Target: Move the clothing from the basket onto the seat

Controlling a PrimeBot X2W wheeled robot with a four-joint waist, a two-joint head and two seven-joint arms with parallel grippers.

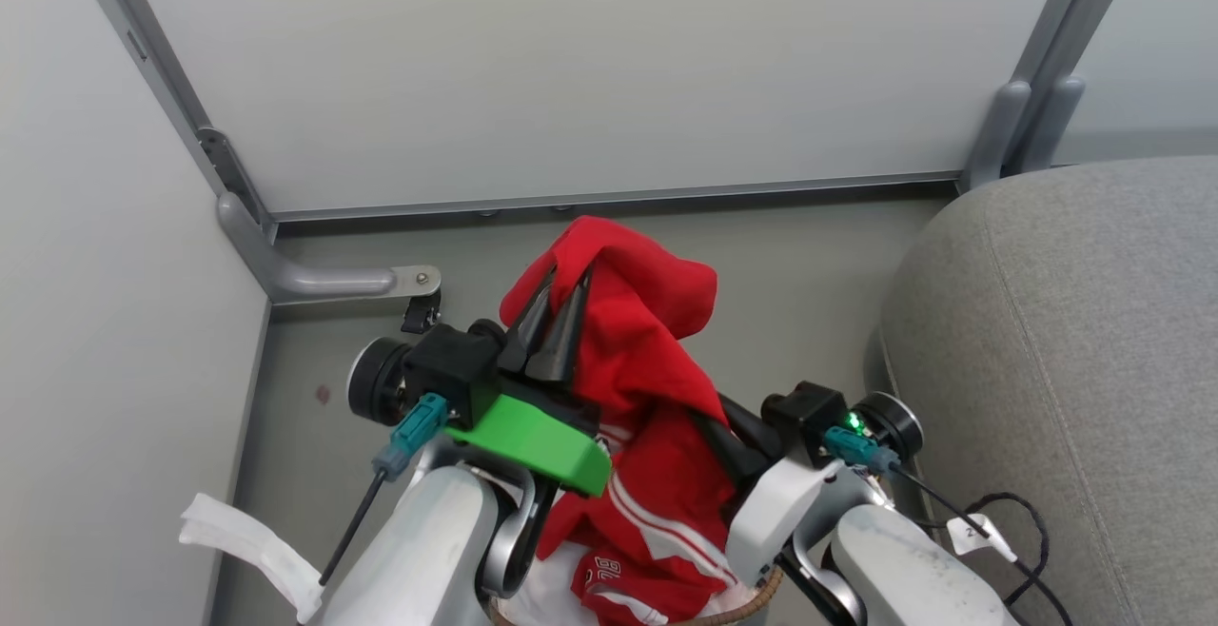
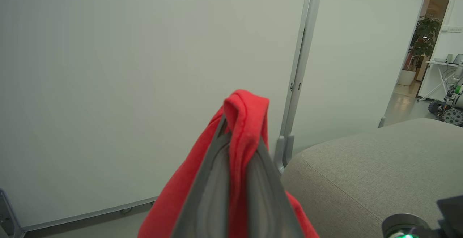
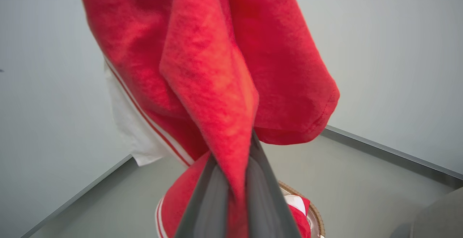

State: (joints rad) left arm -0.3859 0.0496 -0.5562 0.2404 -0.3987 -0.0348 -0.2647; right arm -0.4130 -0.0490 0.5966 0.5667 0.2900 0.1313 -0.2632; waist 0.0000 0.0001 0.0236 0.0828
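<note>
Left pincer (image 1: 571, 276) clamps top fold of the clothing (image 1: 647, 360), right pincer (image 3: 237, 165) grips a lower fold, hem trailing at rim of the basket (image 1: 754, 601); rec.: raise both till hem clears rim, then carry over rounded corner of the seat (image 1: 1066, 341).

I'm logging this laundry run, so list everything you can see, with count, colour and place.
clothing: count unclear, red with white stripes, lifted over the basket, more red fabric in it
basket: one, brown woven rim, below the clothing
seat: one, light grey, robot's right
partition panels: several, pale grey, ahead and left
white strip: one, on the left arm's cable at lower left
tagged cable: one, black, by the right arm
left tool: one, dark, shut on clothing
right tool: one, dark, shut on clothing
</note>
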